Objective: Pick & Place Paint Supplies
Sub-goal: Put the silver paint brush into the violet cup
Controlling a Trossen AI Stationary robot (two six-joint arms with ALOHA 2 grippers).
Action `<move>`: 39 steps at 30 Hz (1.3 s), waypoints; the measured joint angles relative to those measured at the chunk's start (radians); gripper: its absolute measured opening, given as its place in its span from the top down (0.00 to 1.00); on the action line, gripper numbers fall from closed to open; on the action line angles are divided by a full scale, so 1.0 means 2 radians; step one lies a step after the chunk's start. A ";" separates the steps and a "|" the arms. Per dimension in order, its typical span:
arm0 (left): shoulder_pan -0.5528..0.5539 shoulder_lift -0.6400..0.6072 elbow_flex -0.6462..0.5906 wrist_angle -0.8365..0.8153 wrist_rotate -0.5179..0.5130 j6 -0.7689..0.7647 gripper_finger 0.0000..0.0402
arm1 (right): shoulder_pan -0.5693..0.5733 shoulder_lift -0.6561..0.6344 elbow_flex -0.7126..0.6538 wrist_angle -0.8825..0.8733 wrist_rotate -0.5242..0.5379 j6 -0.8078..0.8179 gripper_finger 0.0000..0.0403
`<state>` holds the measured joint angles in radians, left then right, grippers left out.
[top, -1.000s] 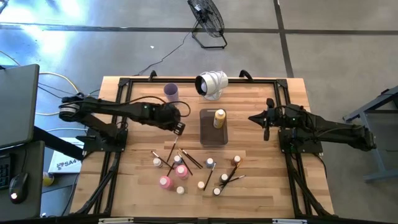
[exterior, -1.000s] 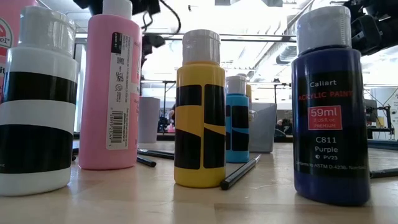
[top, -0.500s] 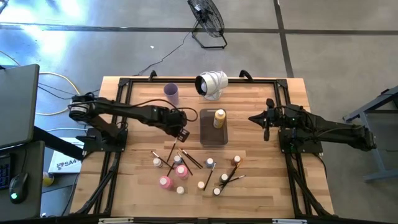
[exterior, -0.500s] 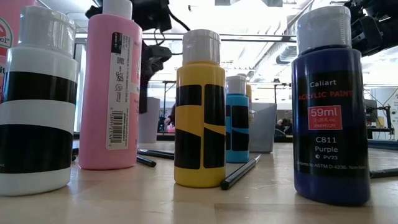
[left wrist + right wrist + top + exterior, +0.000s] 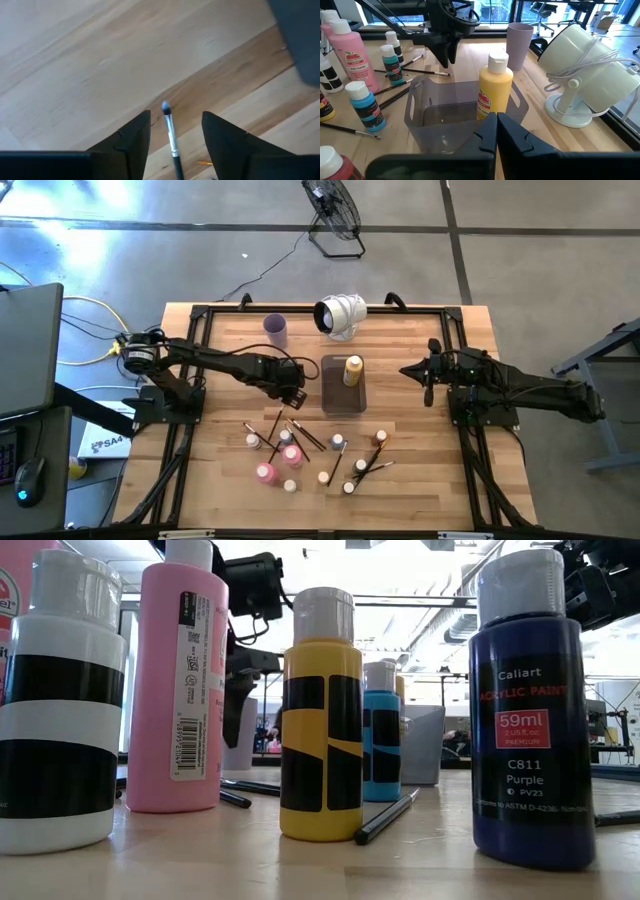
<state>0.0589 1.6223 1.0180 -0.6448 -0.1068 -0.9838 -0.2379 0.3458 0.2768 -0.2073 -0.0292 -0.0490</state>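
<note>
**Paintbrush lined up between the left tool's fingers, not yet gripped**

Paintbrush [image 5: 171, 137] lies flat on the desk [image 5: 420, 480], and the left tool [image 5: 292, 394] hangs right over its tip end, just beside the grey tray [image 5: 343, 390]. In the left wrist view the two dark fingers [image 5: 131, 137] stand apart with the brush running up between them, touching neither. Nothing is held.

Over on the other side, the right tool [image 5: 428, 372] waits well clear at the desk's right edge, fingers pressed together and empty.

One yellow bottle [image 5: 353, 369] already stands in the tray. The rest of the supplies are bunched on the near half of the desk: the pink bottle [image 5: 265, 472], small white-capped bottles and more brushes lying crossed among them.

Now the risks, as a judgement. The brush is thin and lies flush on the wood, so fingers closing too high would likely shut on air, and closing off-centre could roll or flick it. It is also being approached near its end, so once lifted it may droop or swing.

Obstacles: the tray wall sits close by, and the purple cup [image 5: 275, 328] and the white fan [image 5: 341, 316] stand beyond it. A dangling brush could catch the tray's rim or nudge the yellow bottle.
</note>
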 joint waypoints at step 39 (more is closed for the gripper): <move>0.000 0.071 0.001 0.023 0.015 -0.009 0.60 | 0.000 0.025 0.000 0.000 -0.002 -0.002 0.99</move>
<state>0.0589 1.7634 1.0203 -0.5979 -0.0761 -1.0015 -0.2375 0.3963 0.2775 -0.2064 -0.0336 -0.0525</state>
